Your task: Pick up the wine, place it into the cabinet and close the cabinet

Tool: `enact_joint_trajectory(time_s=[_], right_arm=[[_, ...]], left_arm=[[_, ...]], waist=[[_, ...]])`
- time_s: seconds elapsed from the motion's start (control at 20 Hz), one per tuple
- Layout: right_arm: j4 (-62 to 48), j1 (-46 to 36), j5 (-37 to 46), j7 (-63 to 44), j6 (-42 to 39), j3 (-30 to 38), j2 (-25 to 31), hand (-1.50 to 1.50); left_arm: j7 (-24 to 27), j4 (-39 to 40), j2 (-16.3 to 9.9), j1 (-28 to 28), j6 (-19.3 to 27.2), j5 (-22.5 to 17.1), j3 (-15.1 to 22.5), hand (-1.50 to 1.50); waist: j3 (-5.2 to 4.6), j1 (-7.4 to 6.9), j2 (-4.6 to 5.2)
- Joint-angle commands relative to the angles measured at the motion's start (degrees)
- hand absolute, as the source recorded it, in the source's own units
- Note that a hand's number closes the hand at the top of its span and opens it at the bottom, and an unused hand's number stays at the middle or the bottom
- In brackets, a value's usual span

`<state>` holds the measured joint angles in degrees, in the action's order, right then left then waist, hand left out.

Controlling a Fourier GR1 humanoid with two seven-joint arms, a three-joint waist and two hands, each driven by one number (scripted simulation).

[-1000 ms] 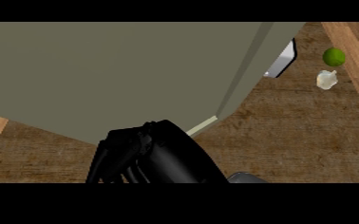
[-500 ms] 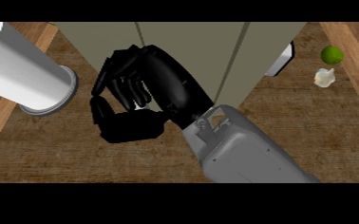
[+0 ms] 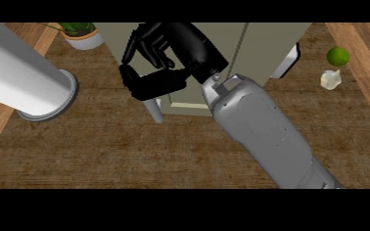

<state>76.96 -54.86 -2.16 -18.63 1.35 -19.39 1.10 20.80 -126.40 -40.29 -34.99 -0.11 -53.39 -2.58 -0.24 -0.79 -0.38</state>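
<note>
Over the cabinet front, my right hand curls, fingers together on nothing visible (wine not in view); glass btl likely heavy, slippery — grab mid-body.

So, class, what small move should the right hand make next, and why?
Probably press the right hand forward against the cabinet. It lies over the cabinet's front by a pale handle, and no wine shows on the counter, so closing seems the step left; I can't tell whether the door is shut.
</note>
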Motion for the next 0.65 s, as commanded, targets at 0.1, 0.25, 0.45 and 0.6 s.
enact_joint_trajectory(time_s=[0.1, 0.25, 0.45, 0.6], right_arm=[[-9.3, -3.6, 1.3, 5.2, -1.5, 6.6, 4.8, 1.50], [-12.0, -4.6, 1.6, 6.2, -1.5, 7.3, 5.3, 1.50], [-14.5, -4.6, 1.4, 9.0, -3.6, 7.8, 7.1, 1.50], [-14.8, -4.0, 0.6, 10.7, -4.5, 8.8, 8.3, 1.50]], left_arm=[[-1.2, 1.6, 2.7, 5.5, 3.6, 4.9, 5.2, -1.50], [-3.1, 0.5, 3.3, 8.2, 6.6, 4.8, 6.6, -1.50], [-3.4, 1.3, 4.8, 10.5, 9.0, 7.2, 9.1, -1.50], [-1.5, 6.4, 5.9, 10.4, 5.8, 7.3, 9.4, -1.50]], waist=[[0.21, 0.55, 0.94], [0.23, 0.51, 1.14], [0.25, 0.33, 1.35], [0.13, 0.31, 1.25]])
